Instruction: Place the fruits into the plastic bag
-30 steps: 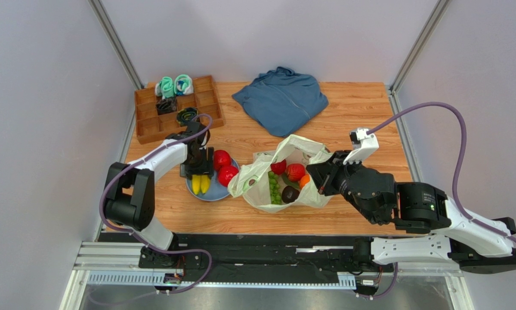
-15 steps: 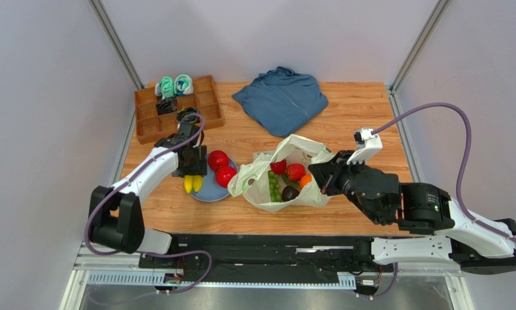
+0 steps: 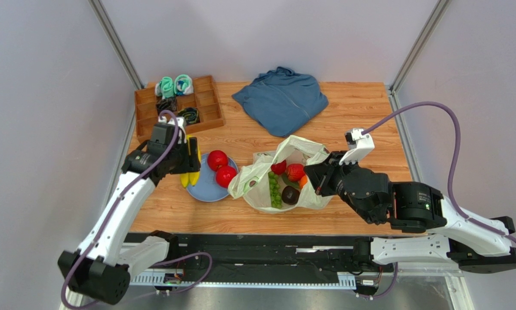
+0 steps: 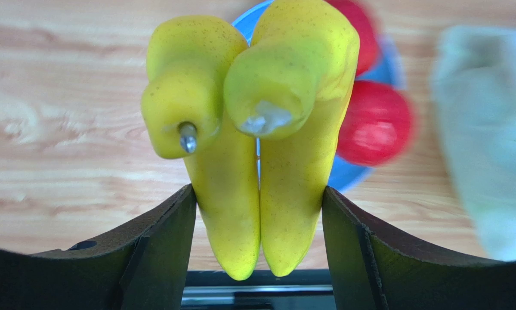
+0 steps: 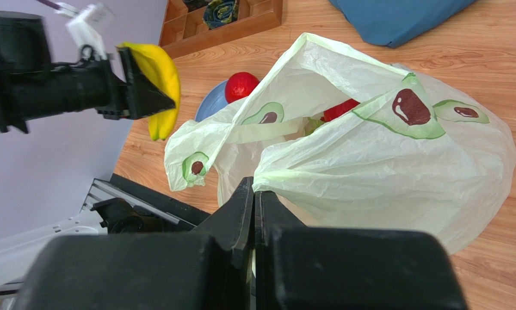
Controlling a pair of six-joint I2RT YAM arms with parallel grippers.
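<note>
Two red fruits (image 3: 217,159) sit touching each other on the blue plate (image 3: 201,190), left of centre in the top view. Just left of the plate's rim, the left gripper (image 3: 189,160) clamps the yellow banana (image 3: 189,174) over bare wood, with the table (image 3: 170,208) edge not far to its left. The plastic bag (image 3: 309,201) lies right of the plate, and its left lip overlaps the plate's rim. In its open mouth are more red fruits, the orange (image 3: 304,181), green grapes (image 3: 274,188) and the dark avocado (image 3: 290,194). The right gripper (image 3: 313,181) is closed on the bag's right-hand rim. Open wood separates the bag from the blue garment (image 3: 281,100) above. The wooden tray (image 3: 210,103) with socks (image 3: 174,85) fills the upper-left corner.

From the left wrist, both fingers (image 4: 160,258) press the banana's sides. The plate's edge and a red fruit show at right, and the bag is a pale blur at far right. Bare wood lies to the left.

From the right wrist, the jaws are shut at lower centre with thin bag film pinched between them. The mouth opens toward the upper left. There the banana hangs clear of the tabletop, with a gap between it and the bag's lip.
</note>
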